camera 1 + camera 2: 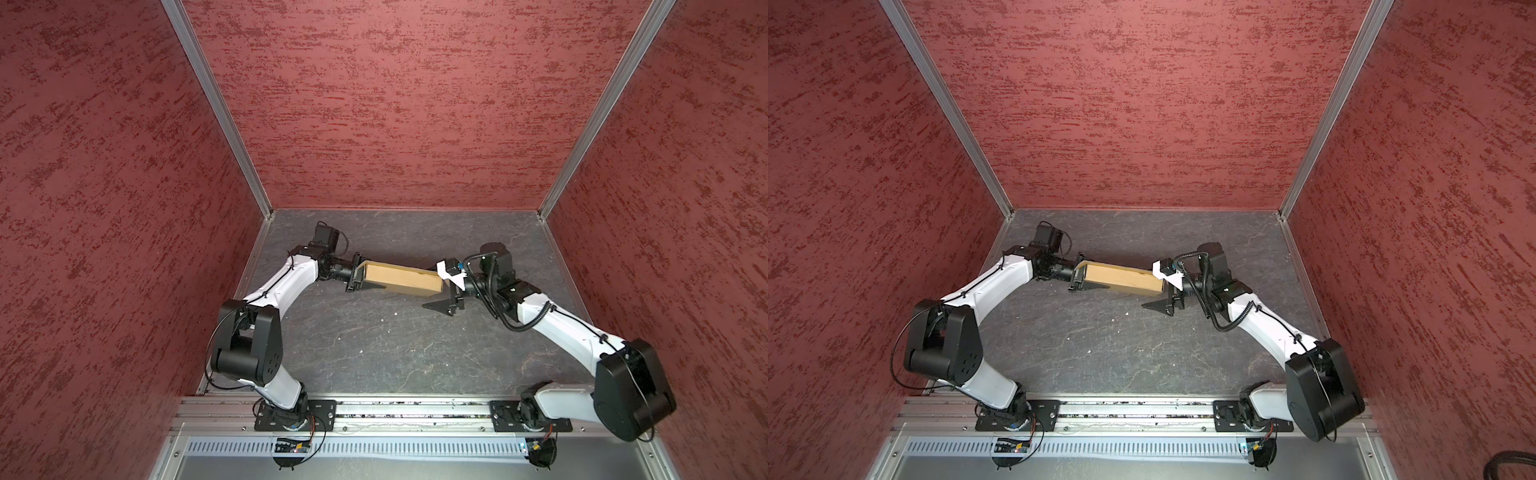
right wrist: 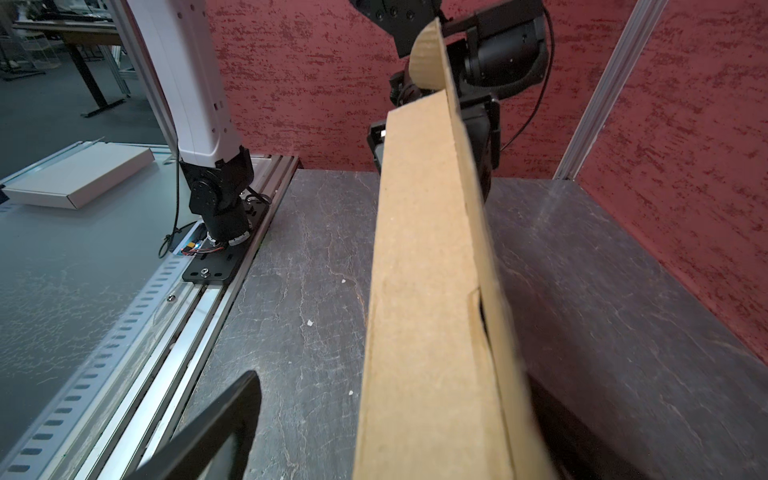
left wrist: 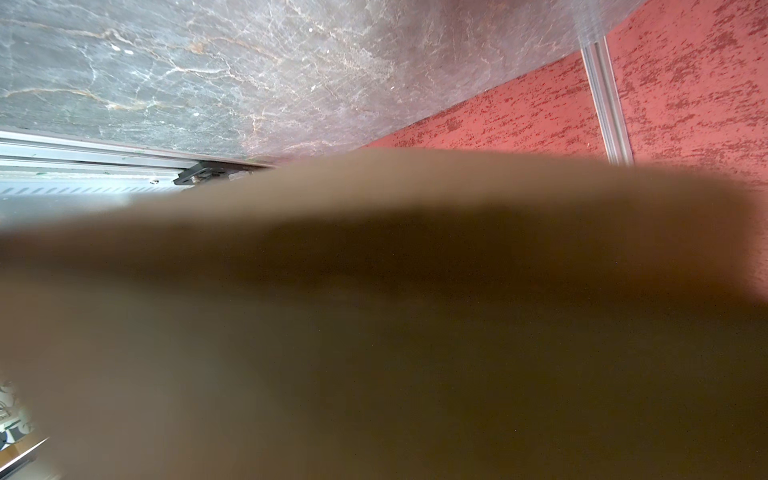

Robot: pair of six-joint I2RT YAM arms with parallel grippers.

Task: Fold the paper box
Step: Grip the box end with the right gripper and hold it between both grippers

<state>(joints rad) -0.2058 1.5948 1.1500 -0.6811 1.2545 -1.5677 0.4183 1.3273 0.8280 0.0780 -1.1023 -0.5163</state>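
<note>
The paper box (image 1: 402, 279) (image 1: 1122, 278) is a tan cardboard box folded mostly shut, with a flap still sticking out at its left end. It is turned on edge over the dark stone tabletop (image 1: 374, 353), with a narrow long face toward both top views. My left gripper (image 1: 358, 277) (image 1: 1079, 277) is shut on its left end. That cardboard (image 3: 374, 332) fills the left wrist view as a blur and hides the jaws. My right gripper (image 1: 437, 291) (image 2: 407, 399) is open around the right end of the box (image 2: 432, 291). One finger (image 2: 224, 424) stands well apart from the cardboard. The other is mostly hidden behind the box.
Red textured walls (image 1: 395, 104) close the back and both sides. An aluminium rail (image 1: 395, 409) with both arm bases runs along the front edge. A flat white box (image 2: 79, 178) lies beyond the rail. Small white crumbs (image 1: 360, 351) dot the tabletop.
</note>
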